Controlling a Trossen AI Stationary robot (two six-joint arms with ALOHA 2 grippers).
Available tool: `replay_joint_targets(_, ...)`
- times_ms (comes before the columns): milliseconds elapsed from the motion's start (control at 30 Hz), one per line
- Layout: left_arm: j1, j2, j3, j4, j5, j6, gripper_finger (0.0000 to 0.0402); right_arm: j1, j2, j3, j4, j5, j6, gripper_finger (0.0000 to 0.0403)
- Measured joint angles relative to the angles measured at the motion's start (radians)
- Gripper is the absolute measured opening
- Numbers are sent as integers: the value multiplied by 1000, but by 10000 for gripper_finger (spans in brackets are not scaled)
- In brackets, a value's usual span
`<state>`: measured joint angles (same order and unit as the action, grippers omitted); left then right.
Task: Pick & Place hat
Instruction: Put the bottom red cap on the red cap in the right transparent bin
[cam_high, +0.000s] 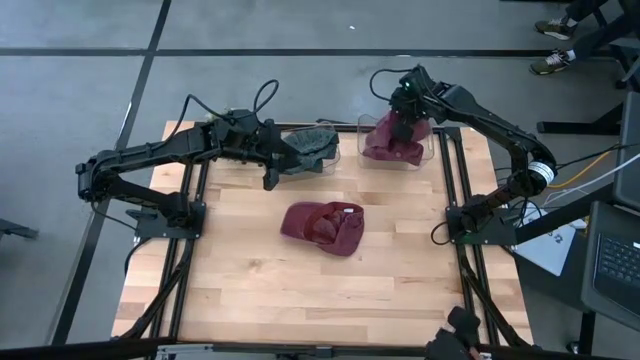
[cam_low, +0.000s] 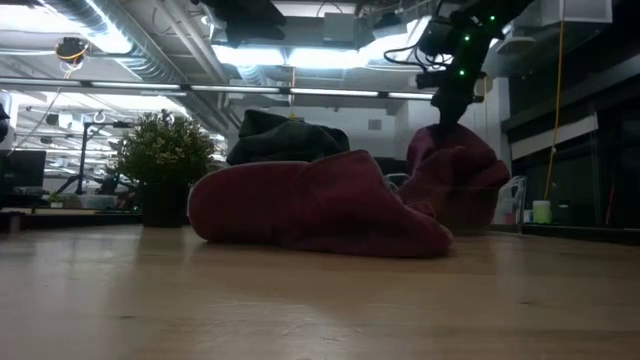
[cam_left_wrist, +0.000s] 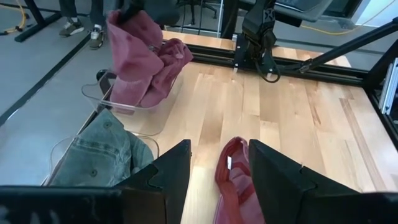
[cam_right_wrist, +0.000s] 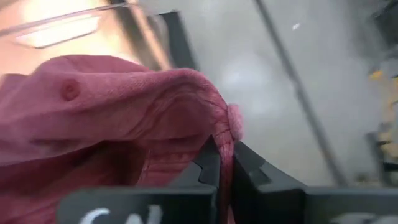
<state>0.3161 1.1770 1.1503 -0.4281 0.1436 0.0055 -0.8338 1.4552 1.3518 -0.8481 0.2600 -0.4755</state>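
The right gripper (cam_high: 403, 112) hangs over the clear bin (cam_high: 432, 150) at the far right of the table, its fingers pinched together on the fabric of a maroon cap (cam_high: 392, 140). In the right wrist view the cloth runs straight between the two dark pads, so the cap is gripped by a fold near its crown. The cap droops below the gripper with its lower part inside or on the bin's rim; from the low view it looks partly lifted, though I cannot tell whether its bottom edge touches the bin floor.

A second maroon cap (cam_high: 325, 226) lies loose on the wooden table (cam_high: 250, 290) near its middle, well apart from both bins (this looks like the next one to handle). Its long axis runs roughly across the table, from left to lower right in the high view. The left gripper (cam_high: 270, 170) hovers just beside a second clear bin (cam_high: 330, 158) holding an olive-green cap (cam_high: 308, 145), fingers apart and empty. In the left wrist view the loose cap (cam_left_wrist: 233, 180) sits directly ahead between the fingers, so it lies toward the table's near side from that gripper and closer to the left arm than to the right.

If the held cap is being placed, the right gripper need only let go over its bin, and the left arm is better set to reach forward and down for the loose one.
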Motion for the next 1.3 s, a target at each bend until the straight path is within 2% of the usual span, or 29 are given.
replay_joint_targets(300,0,0,0,-17,-27,-2,155,6,0,0,-159,-150,203,16)
replay_joint_targets(833,0,0,0,-17,-57,-10,157,122,-5,0,-364,-185,443,16)
replay_joint_targets(967,0,0,0,-17,-57,-10,157,129,-5,0,-381,-242,507,21)
replay_joint_targets(1300,0,0,0,-17,-57,-10,157,123,-5,0,-416,-265,501,51)
